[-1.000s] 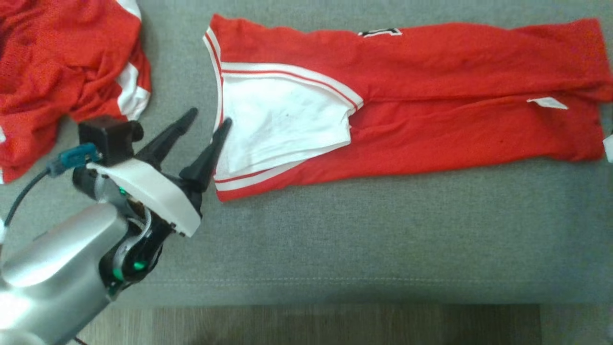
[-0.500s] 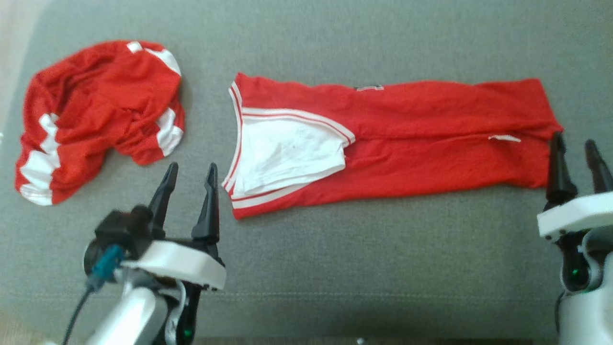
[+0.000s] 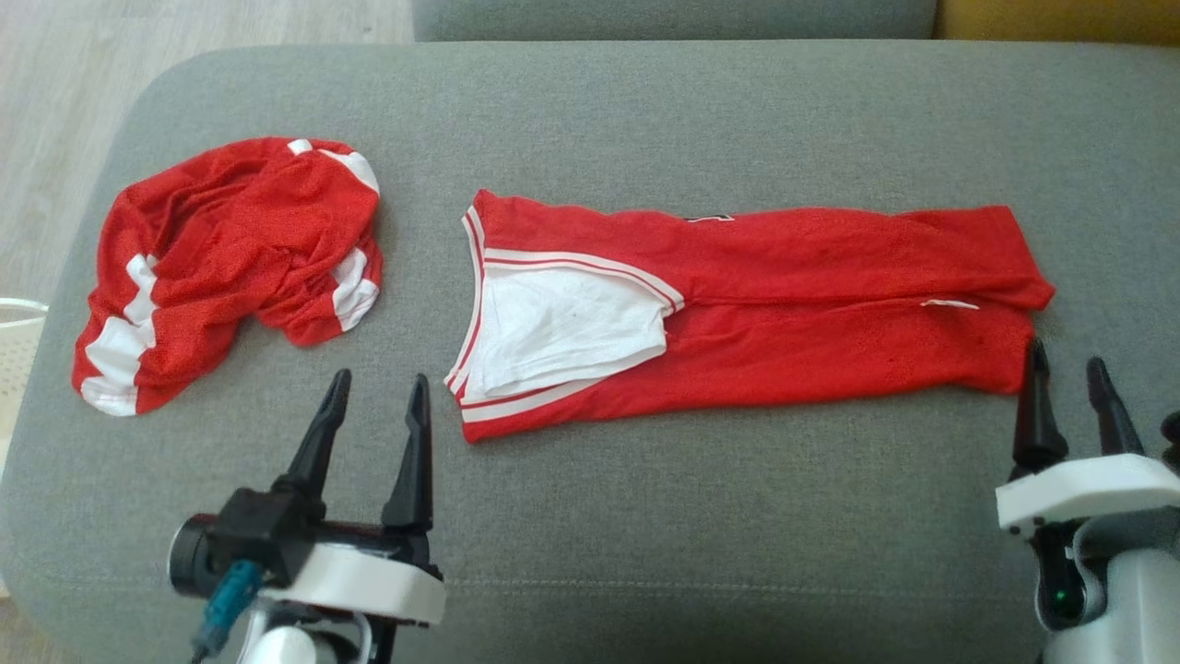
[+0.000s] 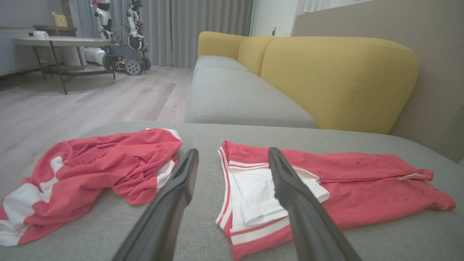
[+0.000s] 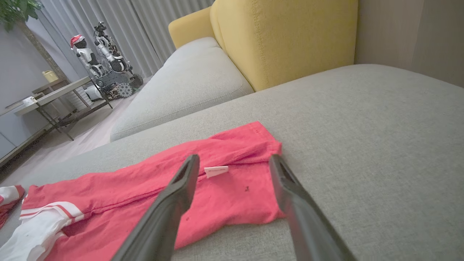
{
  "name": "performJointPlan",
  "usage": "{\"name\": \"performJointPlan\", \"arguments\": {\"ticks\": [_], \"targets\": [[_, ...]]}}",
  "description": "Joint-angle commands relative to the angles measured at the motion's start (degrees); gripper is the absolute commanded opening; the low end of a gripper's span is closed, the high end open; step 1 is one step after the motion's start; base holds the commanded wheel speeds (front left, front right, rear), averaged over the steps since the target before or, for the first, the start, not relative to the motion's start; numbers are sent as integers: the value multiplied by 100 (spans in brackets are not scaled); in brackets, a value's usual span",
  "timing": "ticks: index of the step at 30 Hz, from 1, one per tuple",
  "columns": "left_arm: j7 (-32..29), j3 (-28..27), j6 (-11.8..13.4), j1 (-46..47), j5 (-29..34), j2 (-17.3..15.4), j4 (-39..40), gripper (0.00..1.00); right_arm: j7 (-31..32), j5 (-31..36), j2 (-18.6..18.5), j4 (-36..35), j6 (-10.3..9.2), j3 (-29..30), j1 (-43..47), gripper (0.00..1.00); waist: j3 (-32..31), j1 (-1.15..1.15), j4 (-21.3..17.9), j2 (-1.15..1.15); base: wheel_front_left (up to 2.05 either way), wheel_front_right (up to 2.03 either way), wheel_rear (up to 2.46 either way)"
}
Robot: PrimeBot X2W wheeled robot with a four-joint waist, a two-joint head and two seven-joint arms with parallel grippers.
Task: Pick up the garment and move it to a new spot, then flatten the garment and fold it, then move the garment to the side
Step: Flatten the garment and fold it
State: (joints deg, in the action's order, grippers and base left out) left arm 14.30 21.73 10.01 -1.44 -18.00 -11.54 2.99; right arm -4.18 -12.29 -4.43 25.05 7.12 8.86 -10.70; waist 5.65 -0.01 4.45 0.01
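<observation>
the red jersey (image 3: 784,314) lies flattened on the grey sofa seat (image 3: 691,516), already folded lengthwise into a long band. its white-trimmed end is just ahead and to the right of the left end effector (image 3: 381,378). its plain hem end is just ahead and to the left of the right end effector (image 3: 1066,355). both end effectors have their fingers spread wide and hold nothing, and neither one clearly touches the cloth.

the step in hand looks like the folding stage, between one fold and the next. the next move probably calls for one end effector to come down on the near corner of its end, pinch all the layers together, and carry that end over the other.

a crumpled red-and-white garment (image 3: 230,249) sits ahead and to the left of the left end effector, apart from the jersey, so the later move to the side needs to stay clear of it.
</observation>
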Motion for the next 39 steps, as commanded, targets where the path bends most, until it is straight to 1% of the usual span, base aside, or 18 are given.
{"name": "performJointPlan", "arguments": {"ticks": [1,2,4,5,8,9,10,11,17,21,25,30,34,39], "targets": [[70,-259,-50,150,129,27,224,100,-47,71,4,-106,36,-96,-149,100,8,1,6,-1,0,0,0],[70,-313,-146,110,306,128,240,100,42,127,-2,84,36,53,-290,100,30,1,29,-1,0,0,0],[70,-336,-249,103,460,221,253,100,213,234,-26,331,36,317,-530,100,73,1,75,-1,0,0,0],[70,-336,-249,103,460,221,253,100,213,234,-26,331,36,317,-530,100,73,1,75,-1,0,0,0],[70,-326,-383,126,647,369,276,100,512,510,-64,748,36,818,-1035,100,175,1,161,-1,0,0,0],[70,-295,-475,150,742,452,271,100,684,767,-125,1035,36,1150,-1399,100,265,1,234,-1,0,0,0],[70,-279,-521,164,775,491,262,100,792,949,-176,1198,36,1312,-1562,100,310,1,275,-1,0,0,0],[70,-279,-521,164,775,491,262,100,792,949,-176,1198,36,1312,-1562,100,310,1,275,-1,0,0,0],[70,-260,-733,267,897,662,190,100,1331,1869,-358,2050,36,2113,-2413,100,574,1,438,-1,0,0,0],[70,-267,-866,366,983,741,154,100,1525,2446,-433,2571,36,2405,-2814,100,735,1,496,-1,0,0,0],[70,-307,-928,420,1021,784,145,100,1545,2682,-435,2882,36,2542,-3019,100,818,1,503,-1,0,0,0],[70,-357,-986,435,1077,815,129,100,1478,2922,-457,2976,36,2807,-3169,100,840,1,483,-1,0,0,0],[70,-383,-1039,412,1117,829,126,100,1353,3184,-448,2752,36,3076,-3273,100,834,1,424,-1,0,0,0],[70,-346,-1129,416,1173,842,113,100,948,3445,-305,2388,36,3274,-3482,100,865,1,365,-1,0,0,0]]}}
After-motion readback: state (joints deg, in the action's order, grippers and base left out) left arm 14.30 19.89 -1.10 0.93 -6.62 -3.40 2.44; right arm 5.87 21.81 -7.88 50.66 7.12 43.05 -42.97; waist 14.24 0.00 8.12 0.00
